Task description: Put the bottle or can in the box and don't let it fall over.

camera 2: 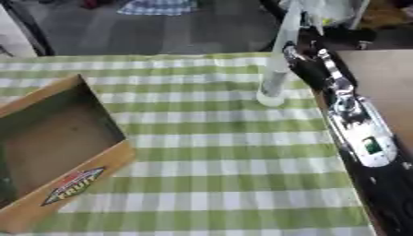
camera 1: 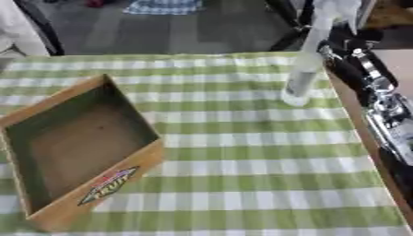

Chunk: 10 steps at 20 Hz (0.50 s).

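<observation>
Nearest the camera, at the left of the desk (camera 1: 266,184) with its green-and-white checked cloth, sits the open cardboard box (camera 1: 77,147), corner turned toward us, nothing visible inside but its bare brown floor. On its near outer wall there's a slanted diamond-shaped label (camera 2: 73,185); in the right eye view it reads "FRUIT" in light letters on a dark band, the rest of the print too small to make out.

Further back and off to the right, well apart from the box, stands the clear plastic bottle (camera 1: 305,73), a tall slim one. Its long axis runs nearly upright, leaning a touch to the right toward the top, its round base planted on the cloth near the desk's right edge.

The right arm (camera 2: 355,120), black with silver joints, runs up that right edge, just beside the bottle. The right hand (camera 1: 348,34) is up by the bottle's upper half, at the far right. Are the fingers wrapped round it? No; the hand there is still open. The left hand shows in neither view.

So the right hand is the nearer one, and the coming move, as I judge it, is a grasp of the bottle, then a carry leftward and toward us, keeping that tall axis vertical over the box.
</observation>
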Available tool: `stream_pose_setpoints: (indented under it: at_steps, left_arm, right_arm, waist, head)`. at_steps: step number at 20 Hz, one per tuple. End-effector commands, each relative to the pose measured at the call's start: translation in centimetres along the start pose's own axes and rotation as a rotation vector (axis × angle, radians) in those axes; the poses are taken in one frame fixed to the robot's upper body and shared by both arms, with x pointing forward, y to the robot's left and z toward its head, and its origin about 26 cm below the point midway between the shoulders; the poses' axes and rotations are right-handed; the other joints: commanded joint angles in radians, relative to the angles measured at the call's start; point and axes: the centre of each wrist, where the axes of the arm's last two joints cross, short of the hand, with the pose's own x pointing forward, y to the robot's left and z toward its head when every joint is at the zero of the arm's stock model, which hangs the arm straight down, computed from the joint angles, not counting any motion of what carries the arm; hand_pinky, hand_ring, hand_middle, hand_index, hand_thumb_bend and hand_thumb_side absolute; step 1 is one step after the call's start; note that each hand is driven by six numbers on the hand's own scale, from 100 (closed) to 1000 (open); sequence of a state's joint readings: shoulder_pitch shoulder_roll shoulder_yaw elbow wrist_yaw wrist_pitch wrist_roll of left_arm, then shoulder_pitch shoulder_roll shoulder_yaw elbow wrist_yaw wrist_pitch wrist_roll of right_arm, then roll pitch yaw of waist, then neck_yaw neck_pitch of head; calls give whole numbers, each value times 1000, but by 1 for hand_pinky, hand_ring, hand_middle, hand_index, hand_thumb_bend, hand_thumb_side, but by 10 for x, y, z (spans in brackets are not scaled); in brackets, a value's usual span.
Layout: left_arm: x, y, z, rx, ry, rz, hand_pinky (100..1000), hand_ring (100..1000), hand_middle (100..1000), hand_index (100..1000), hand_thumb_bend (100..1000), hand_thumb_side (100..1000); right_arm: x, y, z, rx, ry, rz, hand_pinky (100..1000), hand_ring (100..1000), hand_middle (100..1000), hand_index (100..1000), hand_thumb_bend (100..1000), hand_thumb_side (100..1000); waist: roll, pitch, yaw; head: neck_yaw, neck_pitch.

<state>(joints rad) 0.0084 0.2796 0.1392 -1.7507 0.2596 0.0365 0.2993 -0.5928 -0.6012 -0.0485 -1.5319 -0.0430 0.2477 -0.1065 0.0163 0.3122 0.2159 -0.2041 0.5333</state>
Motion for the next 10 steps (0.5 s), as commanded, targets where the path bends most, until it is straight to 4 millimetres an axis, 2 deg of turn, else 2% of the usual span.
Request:
stream_pose_setpoints:
  at_steps: [1, 10]
  left_arm:
    - [5, 2, -1, -6, -17, -12, 1000, 585, 685, 701, 249, 700]
    - [4, 1, -1, -18, -13, -12, 1000, 585, 686, 701, 246, 704]
  right_arm:
    - [10, -6, -4, -6, -35, -4, 998, 1000, 1000, 1000, 100, 699]
    - [14, 1, -11, -47, -22, 46, 998, 1000, 1000, 998, 100, 698]
  waist:
    - [-1, -13, 1]
    - [-2, -20, 1]
  head:
    - [-1, -12]
    - [-2, -6]
